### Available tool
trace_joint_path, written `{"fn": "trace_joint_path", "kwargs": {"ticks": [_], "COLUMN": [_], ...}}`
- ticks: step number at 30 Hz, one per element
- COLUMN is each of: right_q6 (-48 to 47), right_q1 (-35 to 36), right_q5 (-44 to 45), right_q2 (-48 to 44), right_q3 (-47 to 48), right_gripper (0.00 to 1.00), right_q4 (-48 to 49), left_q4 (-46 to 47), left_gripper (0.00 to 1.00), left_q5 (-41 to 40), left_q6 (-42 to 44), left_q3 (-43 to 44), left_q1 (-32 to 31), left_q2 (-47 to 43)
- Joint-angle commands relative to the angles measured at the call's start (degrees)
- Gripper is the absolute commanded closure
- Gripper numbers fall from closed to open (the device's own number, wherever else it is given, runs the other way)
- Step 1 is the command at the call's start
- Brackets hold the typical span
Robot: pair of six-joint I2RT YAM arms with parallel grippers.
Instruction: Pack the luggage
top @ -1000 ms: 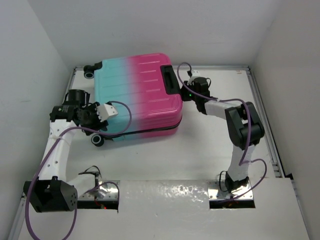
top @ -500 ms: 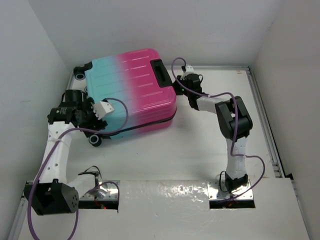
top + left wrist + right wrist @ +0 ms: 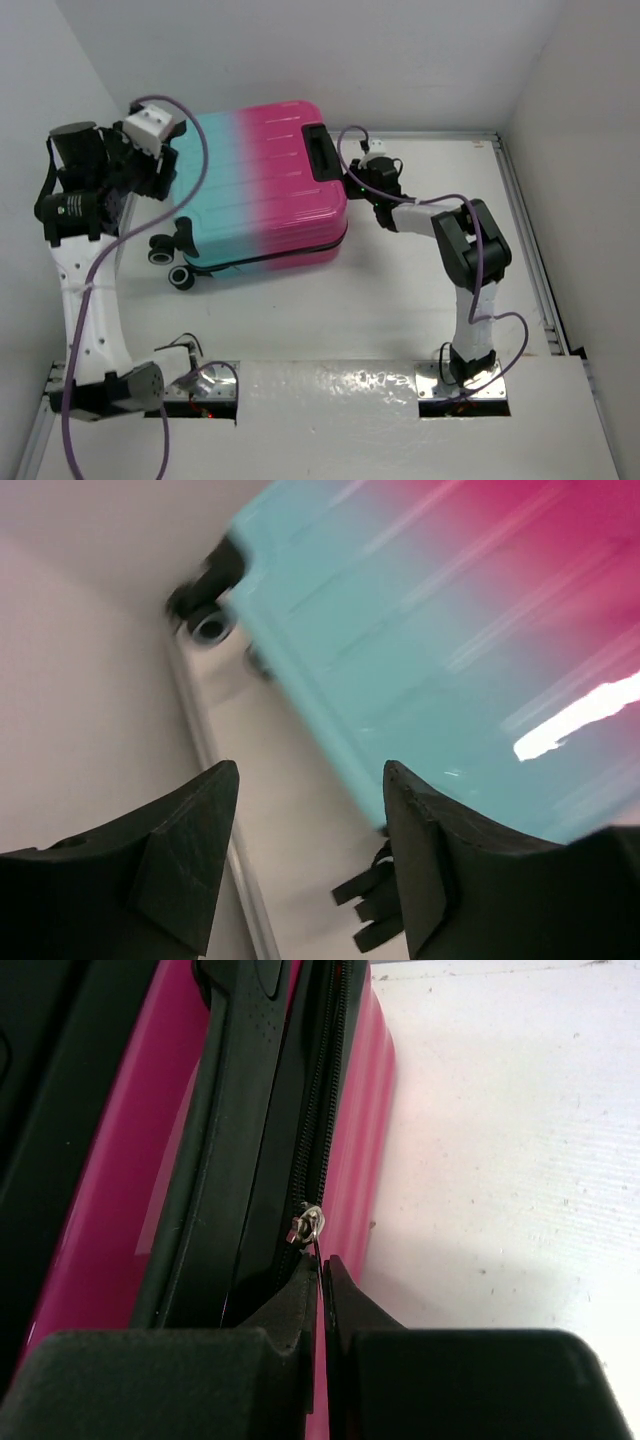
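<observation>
The luggage (image 3: 260, 180), a closed ribbed suitcase fading teal to pink, lies flat at the back of the table. Its black wheels (image 3: 180, 277) point to the near left. My right gripper (image 3: 352, 182) is at the pink end beside the black handle (image 3: 322, 150). In the right wrist view it (image 3: 322, 1260) is shut on the small metal zipper pull (image 3: 314, 1224) on the black zipper seam. My left gripper (image 3: 150, 160) is raised above the teal corner. In the left wrist view it (image 3: 310, 770) is open and empty, with the teal shell (image 3: 420, 650) and a wheel (image 3: 208, 625) below it.
White walls close in the table at the back and on both sides. A metal rail (image 3: 525, 230) runs along the table's right edge. Purple cables loop off both arms. A black suitcase wheel shows by my left fingers.
My left gripper has lifted up and to the left, off the teal side of the suitcase. The suitcase has shifted left and turned a little. My right gripper has stayed at the pink end.
</observation>
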Motion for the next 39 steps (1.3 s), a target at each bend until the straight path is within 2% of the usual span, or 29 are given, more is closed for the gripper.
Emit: {"fn": "trace_joint_path", "kwargs": {"ticks": [1, 4, 8, 10, 15, 19, 23, 28, 29, 30, 32, 33, 36, 37, 38, 39], "right_q6": [0.5, -0.1, -0.7, -0.9, 0.3, 0.6, 1.9, 3.0, 3.0, 3.3, 3.5, 3.8, 5.8, 6.7, 7.0, 7.3], "right_q1": [4.7, 5.8, 8.3, 9.7, 16.2, 23.0, 29.3, 31.7, 31.7, 31.8, 31.7, 31.7, 31.5, 31.4, 31.2, 31.2], "right_q5": [-3.2, -2.3, -0.6, 0.4, 2.9, 7.1, 12.0, 15.2, 15.2, 17.1, 16.4, 15.9, 16.7, 17.7, 18.0, 18.5], "right_q2": [-5.7, -7.8, -10.9, -12.8, -18.2, -24.0, -28.7, -31.4, -32.0, -31.0, -29.2, -28.2, -25.5, -25.7, -26.0, -26.6], "right_q3": [-1.2, -3.2, -6.5, -8.8, -16.9, -22.9, -27.8, -31.2, -30.9, -29.6, -27.5, -26.4, -26.1, -26.6, -27.2, -28.6], "right_gripper": [1.0, 1.0, 1.0, 1.0, 1.0, 1.0, 1.0, 1.0, 1.0, 1.0, 1.0, 1.0, 1.0, 1.0, 1.0, 1.0], "right_q4": [4.8, 5.3, 5.9, 6.2, 7.6, 7.0, 6.8, 7.6, 7.5, 7.2, 7.0, 7.0, 10.1, 10.5, 11.1, 12.5], "left_q4": [2.8, 6.0, 12.2, 18.3, 17.8, 13.6, 12.0, 11.2, 10.7, 9.2, 7.7, 6.7, 9.7, 11.8, 14.4, 21.2], "left_gripper": [0.44, 0.44, 0.43, 0.43, 0.43, 0.43, 0.44, 0.44, 0.43, 0.43, 0.42, 0.4, 0.3, 0.26, 0.18, 0.15], "left_q5": [-10.1, -13.7, -16.9, -17.3, -22.5, -17.8, -15.1, -11.6, -10.2, -9.2, -6.8, -5.9, -6.8, -7.9, -8.5, -9.1], "left_q6": [-10.9, -14.5, -14.5, -15.0, -11.2, -12.4, -10.7, -8.4, -8.4, -8.6, -10.5, -11.3, -14.5, -15.3, -15.9, -17.9], "left_q3": [-0.1, -0.7, -2.2, -4.3, 2.2, 9.8, 12.9, 19.7, 21.9, 27.9, 35.9, 44.4, 52.0, 50.5, 48.0, 40.6], "left_q1": [7.5, 15.7, 16.3, 15.3, 4.2, -0.6, -6.3, -18.7, -20.3, -22.6, -23.7, -23.7, -23.0, -22.7, -22.5, -21.6], "left_q2": [8.8, 14.9, 20.8, 24.0, 35.4, 42.4, 47.3, 52.1, 55.0, 56.7, 61.9, 63.4, 62.7, 60.6, 54.3, 50.4]}}
